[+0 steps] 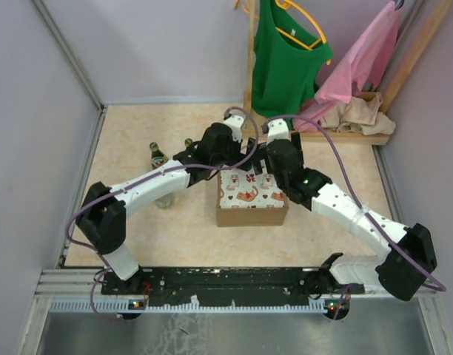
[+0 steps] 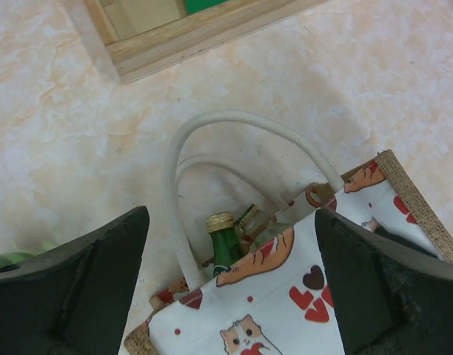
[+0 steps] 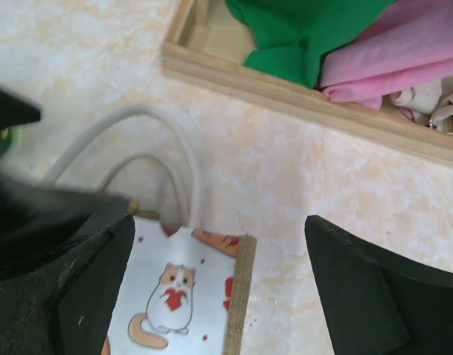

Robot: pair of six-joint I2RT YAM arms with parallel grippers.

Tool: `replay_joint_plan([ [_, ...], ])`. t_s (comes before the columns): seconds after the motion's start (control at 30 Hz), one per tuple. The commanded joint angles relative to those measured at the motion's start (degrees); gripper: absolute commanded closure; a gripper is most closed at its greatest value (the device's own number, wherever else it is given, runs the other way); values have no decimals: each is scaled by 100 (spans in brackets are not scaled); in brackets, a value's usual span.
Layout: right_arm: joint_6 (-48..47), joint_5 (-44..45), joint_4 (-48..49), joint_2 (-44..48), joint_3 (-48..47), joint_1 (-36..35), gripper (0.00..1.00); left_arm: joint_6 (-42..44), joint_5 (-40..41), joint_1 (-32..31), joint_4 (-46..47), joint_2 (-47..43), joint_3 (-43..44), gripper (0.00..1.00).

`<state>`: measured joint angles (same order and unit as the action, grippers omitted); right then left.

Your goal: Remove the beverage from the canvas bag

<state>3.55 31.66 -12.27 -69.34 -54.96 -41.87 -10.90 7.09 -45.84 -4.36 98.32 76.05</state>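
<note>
The canvas bag (image 1: pixel 252 198) stands mid-table, tan with a white panel of cat prints. My left gripper (image 1: pixel 237 151) hovers open over its far left rim; my right gripper (image 1: pixel 277 154) hovers open over its far right corner. In the left wrist view the open gripper (image 2: pixel 231 244) straddles the bag's panel (image 2: pixel 286 303). A green bottle with a gold cap (image 2: pixel 225 248) and a second capped bottle (image 2: pixel 257 222) stick out of the bag beside the white handle (image 2: pixel 212 122). In the right wrist view the open gripper (image 3: pixel 219 244) sits above the bag's burlap edge (image 3: pixel 237 296).
A green bottle (image 1: pixel 158 155), another bottle top (image 1: pixel 188 143) and a clear bottle (image 1: pixel 164 200) stand left of the bag. A wooden clothes rack (image 1: pixel 345 134) with green (image 1: pixel 286 66) and pink (image 1: pixel 363 59) garments stands at the back right. Walls close both sides.
</note>
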Motion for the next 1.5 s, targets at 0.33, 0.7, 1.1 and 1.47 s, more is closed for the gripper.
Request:
replay_joint_plan([
  [0.33, 1275, -1019, -646, -655, -1006, 1487, 1, -479, -20, -206, -159, -1145, -931, 1],
  [0.7, 1661, -2360, -353, -917, -288, 2252, 1, -952, 607, -167, -490, -1056, -1316, 1],
  [1.1, 1785, -3439, 77, -1932, -5, 2266, 1, -1306, 126, 50, -429, -395, -1704, 1],
  [1.47, 1733, -4051, 732, -2489, 385, 2255, 1, -1483, -454, 63, -303, 497, -1725, 0],
])
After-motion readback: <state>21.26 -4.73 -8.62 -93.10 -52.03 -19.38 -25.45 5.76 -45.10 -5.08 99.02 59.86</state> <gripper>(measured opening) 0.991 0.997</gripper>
